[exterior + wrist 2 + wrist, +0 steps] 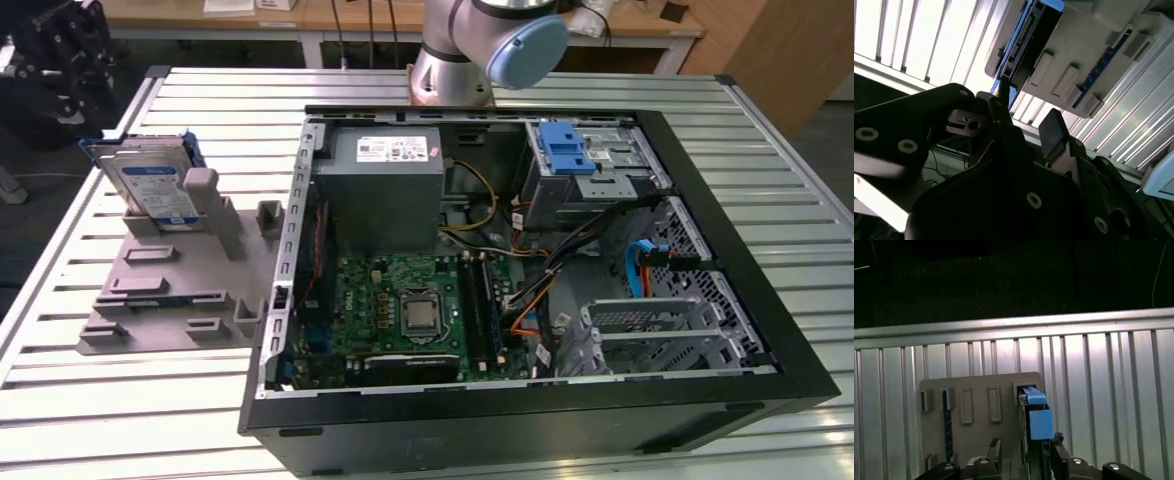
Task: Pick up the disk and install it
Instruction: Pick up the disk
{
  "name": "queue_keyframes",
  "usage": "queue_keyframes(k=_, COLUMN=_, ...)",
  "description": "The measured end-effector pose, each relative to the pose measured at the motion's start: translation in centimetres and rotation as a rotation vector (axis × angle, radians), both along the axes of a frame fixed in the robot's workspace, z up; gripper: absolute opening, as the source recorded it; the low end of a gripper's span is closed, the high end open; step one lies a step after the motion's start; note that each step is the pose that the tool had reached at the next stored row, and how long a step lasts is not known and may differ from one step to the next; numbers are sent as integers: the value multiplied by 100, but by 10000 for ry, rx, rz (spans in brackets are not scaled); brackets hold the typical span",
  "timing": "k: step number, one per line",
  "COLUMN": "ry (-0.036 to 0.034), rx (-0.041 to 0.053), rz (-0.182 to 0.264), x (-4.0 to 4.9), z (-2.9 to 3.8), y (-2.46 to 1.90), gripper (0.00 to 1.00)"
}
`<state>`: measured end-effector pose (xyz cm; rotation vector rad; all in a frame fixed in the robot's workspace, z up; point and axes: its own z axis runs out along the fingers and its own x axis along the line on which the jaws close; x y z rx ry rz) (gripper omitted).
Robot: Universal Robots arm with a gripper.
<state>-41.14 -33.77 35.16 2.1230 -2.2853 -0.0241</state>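
Observation:
The disk (pixel 150 185) stands on edge in the far slot of a grey holder (pixel 174 290) on the table, at the exterior view's left. Its silver face has a white-and-blue label and a blue carrier frame. In the first wrist view the disk (pixel 1034 415) shows edge-on with its blue frame toward me. My gripper (pixel 1026 447) is open above it, one finger on each side and apart from it. In the second wrist view the disk (pixel 1029 35) and holder lie beyond the spread black fingers (pixel 1054 130). In the exterior view my gripper (pixel 60 70) is the dark shape at the upper left.
An open computer case (pixel 694 250) fills the table's middle and right. Inside are a grey power supply box (pixel 387 180), a green motherboard (pixel 414 310), cables and a drive bay with a blue latch tab (pixel 567 150). The arm's base (pixel 461 60) stands behind the case.

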Motion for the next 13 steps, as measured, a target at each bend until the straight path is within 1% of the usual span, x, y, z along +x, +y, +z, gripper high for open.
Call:
queue_keyframes(k=1, ry=-1, rx=0, rz=138, x=0, z=-14, y=1, gripper=53)
queue_keyframes(k=2, ry=-4, rx=0, rz=274, x=0, z=-31, y=3, gripper=53)
queue_keyframes(k=3, ry=-8, rx=-1, rz=402, x=0, z=-48, y=5, gripper=58)
queue_keyframes(k=4, ry=-11, rx=0, rz=479, x=-4, z=-66, y=7, gripper=58)
queue_keyframes(k=5, ry=-21, rx=0, rz=504, x=-8, z=-85, y=12, gripper=65)
queue_keyframes(k=8, ry=-46, rx=-2, rz=505, x=-22, z=-140, y=24, gripper=65)
queue_keyframes(k=9, ry=-71, rx=-3, rz=505, x=-31, z=-149, y=32, gripper=65)
queue_keyframes(k=10, ry=-92, rx=-3, rz=505, x=-38, z=-153, y=40, gripper=65)
queue_keyframes(k=13, ry=-124, rx=0, rz=505, x=-60, z=-158, y=69, gripper=65)
